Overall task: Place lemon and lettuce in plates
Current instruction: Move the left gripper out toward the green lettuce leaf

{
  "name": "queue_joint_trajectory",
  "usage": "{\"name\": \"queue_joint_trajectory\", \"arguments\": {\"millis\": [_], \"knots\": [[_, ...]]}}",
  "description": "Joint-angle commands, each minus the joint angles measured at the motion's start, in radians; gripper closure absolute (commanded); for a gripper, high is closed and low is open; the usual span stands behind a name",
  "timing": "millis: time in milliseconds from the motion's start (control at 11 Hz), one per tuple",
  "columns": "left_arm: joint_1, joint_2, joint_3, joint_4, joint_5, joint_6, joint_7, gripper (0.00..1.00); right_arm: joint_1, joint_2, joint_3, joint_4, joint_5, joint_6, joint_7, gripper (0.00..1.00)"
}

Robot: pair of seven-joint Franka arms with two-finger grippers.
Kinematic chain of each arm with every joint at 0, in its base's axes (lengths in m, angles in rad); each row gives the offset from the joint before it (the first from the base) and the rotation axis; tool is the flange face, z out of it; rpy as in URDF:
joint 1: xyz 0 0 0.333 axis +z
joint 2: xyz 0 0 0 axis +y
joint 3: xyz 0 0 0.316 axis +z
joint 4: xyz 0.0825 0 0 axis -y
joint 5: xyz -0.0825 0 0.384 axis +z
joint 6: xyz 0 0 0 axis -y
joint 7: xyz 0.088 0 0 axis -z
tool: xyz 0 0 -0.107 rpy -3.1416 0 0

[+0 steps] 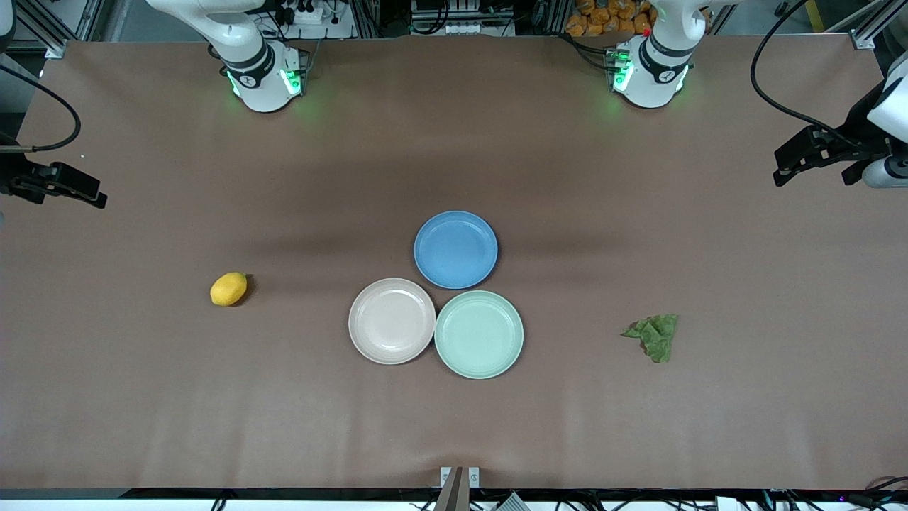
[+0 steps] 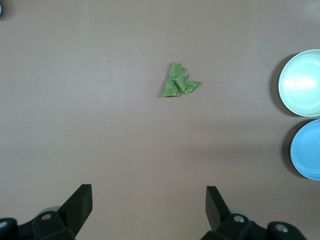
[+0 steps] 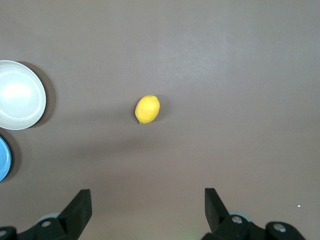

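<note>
The lemon (image 1: pixel 228 289) lies on the brown table toward the right arm's end; it also shows in the right wrist view (image 3: pixel 147 109). The lettuce (image 1: pixel 654 335) lies toward the left arm's end and shows in the left wrist view (image 2: pixel 179 81). The pink-beige plate (image 1: pixel 391 321) and the mint plate (image 1: pixel 479 333) sit side by side, touching, at mid-table, both empty. My left gripper (image 2: pixel 149 200) is open and empty, high over bare table at the left arm's end (image 1: pixel 787 167). My right gripper (image 3: pixel 148 202) is open and empty, high over bare table at the right arm's end (image 1: pixel 89 195).
A blue plate (image 1: pixel 455 249) sits empty, close to the other two plates and farther from the front camera than they are. The brown table cover (image 1: pixel 454 426) spans the whole work area. Cables hang by both grippers at the table's ends.
</note>
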Motion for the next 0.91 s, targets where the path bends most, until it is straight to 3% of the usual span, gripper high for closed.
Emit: {"name": "queue_joint_trajectory", "arguments": {"millis": [0, 545, 818], "knots": [[0.001, -0.009, -0.002, 0.008, 0.008, -0.017, 0.023, 0.00, -0.002, 0.009, 0.000, 0.022, 0.001, -0.015, 0.009, 0.00], [-0.003, 0.000, -0.003, 0.002, 0.005, -0.019, 0.026, 0.00, -0.002, 0.009, 0.000, 0.022, 0.001, -0.015, 0.009, 0.00], [-0.005, 0.064, -0.009, -0.006, 0.004, 0.010, 0.026, 0.00, -0.002, 0.009, 0.000, 0.022, 0.001, -0.015, 0.009, 0.00]]}}
